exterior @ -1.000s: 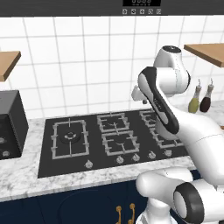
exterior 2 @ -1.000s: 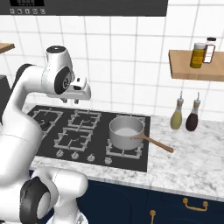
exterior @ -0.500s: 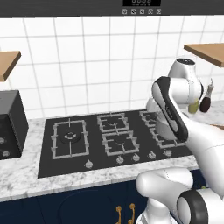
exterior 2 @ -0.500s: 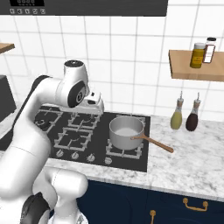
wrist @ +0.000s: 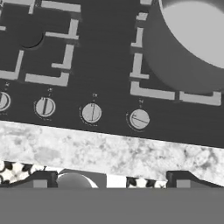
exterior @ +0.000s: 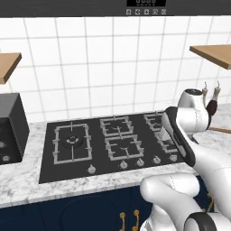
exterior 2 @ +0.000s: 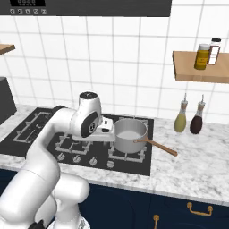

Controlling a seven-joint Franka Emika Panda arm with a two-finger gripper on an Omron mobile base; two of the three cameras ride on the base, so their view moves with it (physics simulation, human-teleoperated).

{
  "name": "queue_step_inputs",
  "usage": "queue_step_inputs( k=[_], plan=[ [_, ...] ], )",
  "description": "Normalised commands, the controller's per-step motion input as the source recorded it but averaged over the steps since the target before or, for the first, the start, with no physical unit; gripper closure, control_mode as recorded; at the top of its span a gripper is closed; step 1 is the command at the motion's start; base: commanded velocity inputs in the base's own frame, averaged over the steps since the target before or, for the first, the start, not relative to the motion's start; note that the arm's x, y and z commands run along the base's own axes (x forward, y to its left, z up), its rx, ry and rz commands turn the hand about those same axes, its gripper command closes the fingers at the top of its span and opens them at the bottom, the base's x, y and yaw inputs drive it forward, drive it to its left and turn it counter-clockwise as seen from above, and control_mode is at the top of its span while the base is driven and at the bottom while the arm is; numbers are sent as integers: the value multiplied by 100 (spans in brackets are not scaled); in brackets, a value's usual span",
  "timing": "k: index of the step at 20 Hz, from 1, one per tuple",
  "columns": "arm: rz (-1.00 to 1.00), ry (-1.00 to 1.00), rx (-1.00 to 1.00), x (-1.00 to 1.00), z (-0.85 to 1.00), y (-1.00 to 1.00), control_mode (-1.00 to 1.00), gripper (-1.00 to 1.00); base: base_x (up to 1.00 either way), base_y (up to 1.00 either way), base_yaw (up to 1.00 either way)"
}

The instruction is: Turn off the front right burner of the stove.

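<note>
The stove (exterior: 45, 168) (exterior 2: 146, 166) is a black glass cooktop set in a marble counter. A steel pot (exterior 2: 129, 133) (wrist: 192, 39) stands on the front right burner (exterior 2: 126, 155) (wrist: 151, 92) and covers its cap. In the hand view, the row of silver knobs runs across the middle. The rightmost knob (wrist: 139, 119) (exterior 2: 111, 164) has its line turned slantwise, while its neighbour (wrist: 91, 113) points straight. My gripper (wrist: 111, 179) (exterior 2: 108, 133) hangs open over the front edge of the stove, just left of the pot, with nothing between its fingers.
The pot's wooden handle (exterior 2: 156, 146) sticks out to the right over the counter. Two bottles (exterior 2: 189, 117) stand by the wall under a shelf (exterior 2: 197, 74) with jars. A black boxy appliance (exterior: 11, 128) sits at the left end.
My arm has swung right and down, carrying the hand from above the back burners to low beside the pot, over the knob row. The pot has not moved.
</note>
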Motion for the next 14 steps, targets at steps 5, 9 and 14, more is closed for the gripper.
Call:
queue_step_inputs(
  k=[5, 9, 14],
  plan=[
    [9, 2, -6, -6, -69, 0, -100, -100, 0, 0, 0],
    [11, 1, -2, 12, -58, 0, -100, -100, 0, 0, 0],
    [13, 5, -2, 31, -40, -15, -100, -100, 0, 0, 0]
  ],
)
